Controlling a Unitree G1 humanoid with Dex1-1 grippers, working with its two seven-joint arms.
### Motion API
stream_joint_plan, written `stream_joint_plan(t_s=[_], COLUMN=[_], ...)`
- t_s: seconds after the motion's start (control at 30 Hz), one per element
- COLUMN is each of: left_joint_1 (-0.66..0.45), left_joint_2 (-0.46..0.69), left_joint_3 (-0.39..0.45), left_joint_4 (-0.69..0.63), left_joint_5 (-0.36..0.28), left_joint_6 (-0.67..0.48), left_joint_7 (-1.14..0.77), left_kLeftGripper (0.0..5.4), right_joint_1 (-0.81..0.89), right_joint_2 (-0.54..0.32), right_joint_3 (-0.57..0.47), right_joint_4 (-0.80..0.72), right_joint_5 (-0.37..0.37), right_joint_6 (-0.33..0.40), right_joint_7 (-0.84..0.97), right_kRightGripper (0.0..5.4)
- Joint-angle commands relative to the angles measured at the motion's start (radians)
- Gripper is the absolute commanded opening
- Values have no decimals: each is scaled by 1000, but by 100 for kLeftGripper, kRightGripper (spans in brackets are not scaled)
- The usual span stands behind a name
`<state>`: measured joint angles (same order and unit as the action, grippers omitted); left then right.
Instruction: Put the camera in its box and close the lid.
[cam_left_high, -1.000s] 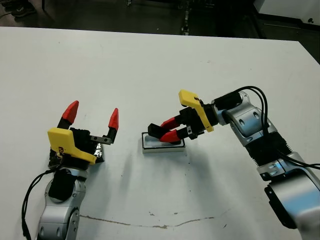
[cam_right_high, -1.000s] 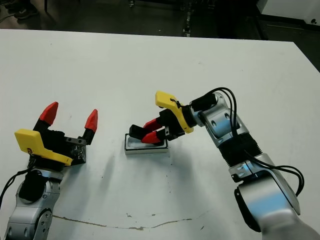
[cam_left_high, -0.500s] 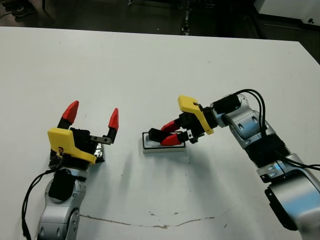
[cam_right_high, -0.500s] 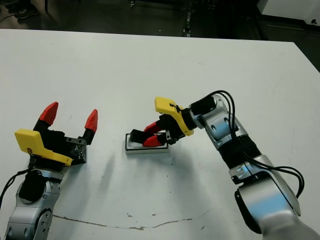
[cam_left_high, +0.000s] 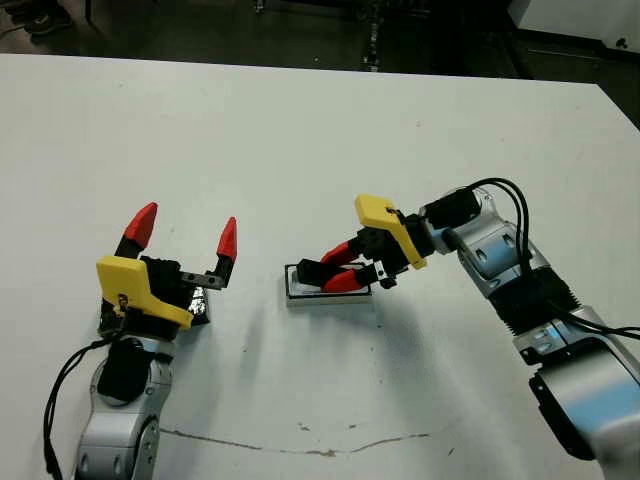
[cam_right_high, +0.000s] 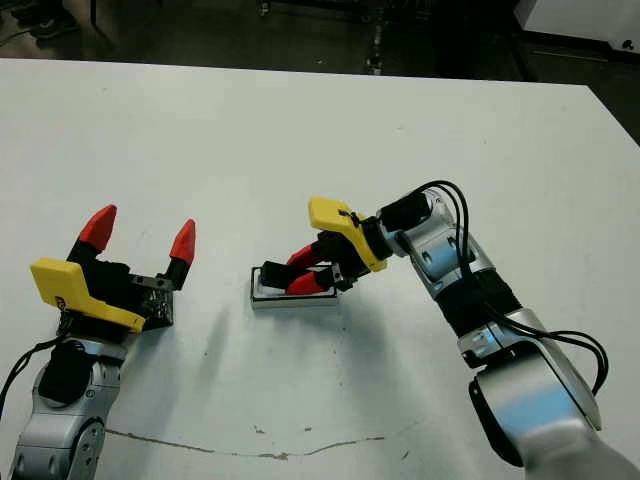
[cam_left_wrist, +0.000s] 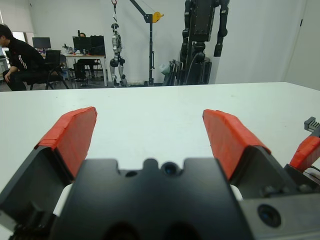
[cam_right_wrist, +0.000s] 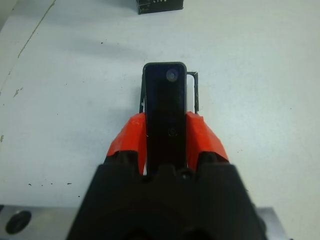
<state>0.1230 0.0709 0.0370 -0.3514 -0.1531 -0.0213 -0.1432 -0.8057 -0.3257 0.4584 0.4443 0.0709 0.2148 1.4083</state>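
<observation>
One camera (cam_right_wrist: 165, 107), one box (cam_left_high: 300, 291), one lid (cam_right_wrist: 160, 5), two grippers.

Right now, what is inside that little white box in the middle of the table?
Over the box, the right gripper holds the camera, a narrow dark bar, its far end reaching over the box. The fingers and camera cover most of the inside, so anything beneath them is hidden.

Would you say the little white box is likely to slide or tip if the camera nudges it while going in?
Probably slides: the box looks small and light, lying unheld on the smooth table. Tipping seems unlikely, since it sits low and flat. The right gripper clamps the camera, and the left gripper hangs open, apart.
</observation>
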Motion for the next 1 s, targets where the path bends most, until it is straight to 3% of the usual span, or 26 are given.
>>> stream_joint_plan(t_s=[0.03, 0.2, 0.3, 0.6, 1.0], left_joint_1=[14, 16, 15, 14, 17], left_joint_2=[4, 2, 0, 3, 4], left_joint_3=[0, -1, -2, -2, -3], left_joint_4=[-2, -6, 0, 5, -1], left_joint_5=[3, 1, 2, 2, 4], left_joint_6=[5, 10, 0, -6, 1], left_joint_7=[0, 2, 2, -2, 1], left_kLeftGripper=[540, 540, 540, 540, 540], right_joint_1=[19, 29, 31, 27, 19], right_joint_2=[-31, -37, -34, -30, -42], right_joint_3=[14, 15, 13, 6, -4], right_joint_4=[7, -45, -57, -33, -46], right_joint_5=[-44, -60, -56, -53, -39], right_joint_6=[36, 84, 125, 62, 79], right_joint_7=[-22, -60, -62, -57, -39], right_kRightGripper=[167, 167, 216, 355, 539])
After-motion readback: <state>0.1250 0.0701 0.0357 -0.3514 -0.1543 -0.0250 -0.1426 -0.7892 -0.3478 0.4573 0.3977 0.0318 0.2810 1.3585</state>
